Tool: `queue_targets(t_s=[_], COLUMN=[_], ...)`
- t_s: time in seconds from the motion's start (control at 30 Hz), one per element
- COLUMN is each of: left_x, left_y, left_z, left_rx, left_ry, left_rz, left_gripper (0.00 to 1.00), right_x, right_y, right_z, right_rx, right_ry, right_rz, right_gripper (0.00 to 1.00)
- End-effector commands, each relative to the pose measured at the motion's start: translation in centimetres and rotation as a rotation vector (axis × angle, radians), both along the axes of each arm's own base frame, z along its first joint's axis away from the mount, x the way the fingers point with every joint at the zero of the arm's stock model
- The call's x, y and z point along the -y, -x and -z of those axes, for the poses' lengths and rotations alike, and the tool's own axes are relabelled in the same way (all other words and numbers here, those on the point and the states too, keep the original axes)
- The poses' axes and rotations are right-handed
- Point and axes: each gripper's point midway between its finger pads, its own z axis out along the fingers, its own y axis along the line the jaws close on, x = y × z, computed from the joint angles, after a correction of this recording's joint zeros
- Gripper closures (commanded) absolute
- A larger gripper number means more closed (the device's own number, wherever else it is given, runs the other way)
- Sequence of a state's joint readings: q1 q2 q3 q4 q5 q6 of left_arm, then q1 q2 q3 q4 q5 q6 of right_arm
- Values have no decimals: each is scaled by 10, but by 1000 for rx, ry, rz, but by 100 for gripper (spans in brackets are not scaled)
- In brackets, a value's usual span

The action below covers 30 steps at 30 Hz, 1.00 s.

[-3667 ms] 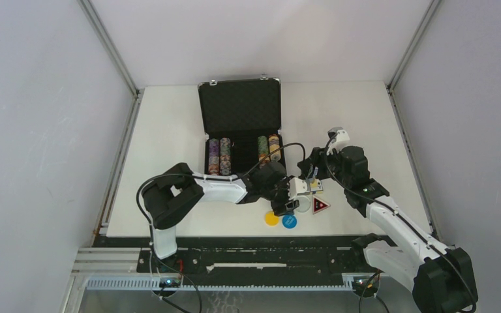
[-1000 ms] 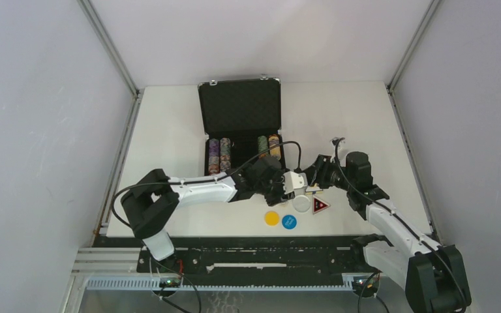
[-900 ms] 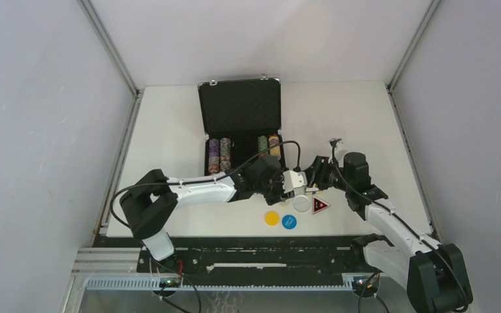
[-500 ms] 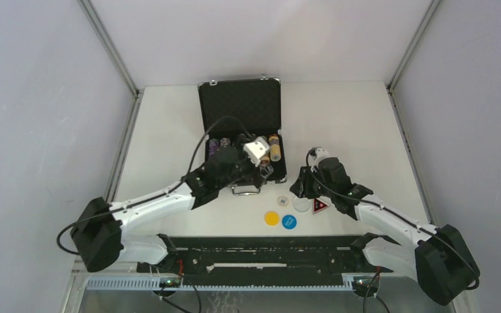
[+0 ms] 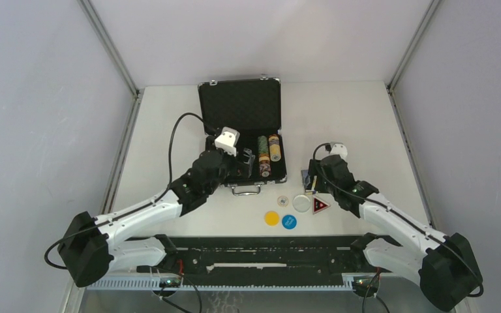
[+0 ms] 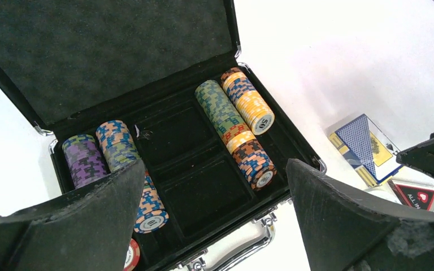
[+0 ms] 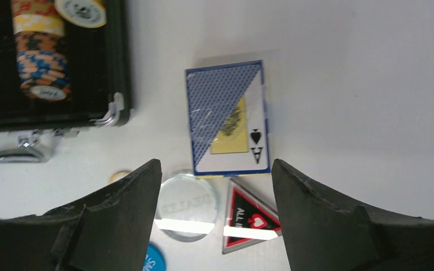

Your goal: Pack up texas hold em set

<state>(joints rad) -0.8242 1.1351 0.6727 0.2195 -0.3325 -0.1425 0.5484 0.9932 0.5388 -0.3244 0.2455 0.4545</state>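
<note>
The black briefcase (image 5: 239,107) lies open at the back centre, lid up. Multicoloured chip stacks (image 6: 231,121) fill its outer slots and the middle compartments (image 6: 203,186) hold nothing. My left gripper (image 6: 215,169) hovers open above the tray near the metal handle (image 6: 243,248), with nothing between its fingers. The card deck (image 7: 229,118) lies flat on the table right of the case. My right gripper (image 7: 215,165) stands open just above the deck's near edge, behind the clear round button (image 7: 187,206) and the red-black triangle token (image 7: 248,217). Yellow (image 5: 272,218) and blue (image 5: 289,222) buttons lie nearer the front.
A small cream disc (image 5: 282,201) sits beside the clear button. The case's handle (image 5: 248,189) points toward the arms. Grey walls close in the white table (image 5: 169,130) on both sides and at the back.
My left arm swung away from the right gripper and back over the case, and its jaws opened wide. My right gripper shifted slightly and opened wider above the card deck.
</note>
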Motion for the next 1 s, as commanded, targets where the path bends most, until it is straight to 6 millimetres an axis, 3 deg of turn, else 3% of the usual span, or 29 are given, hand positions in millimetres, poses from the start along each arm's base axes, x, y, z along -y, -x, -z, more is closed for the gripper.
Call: queue_targets(t_s=[0.0,0.33,0.67,0.8,0.97], left_x=[-3,-13,-18,-18,-18], left_y=[-6,-10,-15,-15,-15], left_z=[-5,-2,3,4,4], left_rx=[-1,-13,-38,-46,-51], left_ry=[59,49,53,53,55], left_rz=[-52,-101,-126,-129,-130], left_gripper=[0,0,0,0,0], right_x=[9,-6,-4,-7,-10], right_y=[-18,-45,-33,-29,-30], right_z=[-8,19,56,62,54], right_rx=[7,-112,-240,-261,-233], right_ry=[21,191,218,221,189], right_rz=[53,52,45,34,55], right_gripper=[19,9,11,23,55])
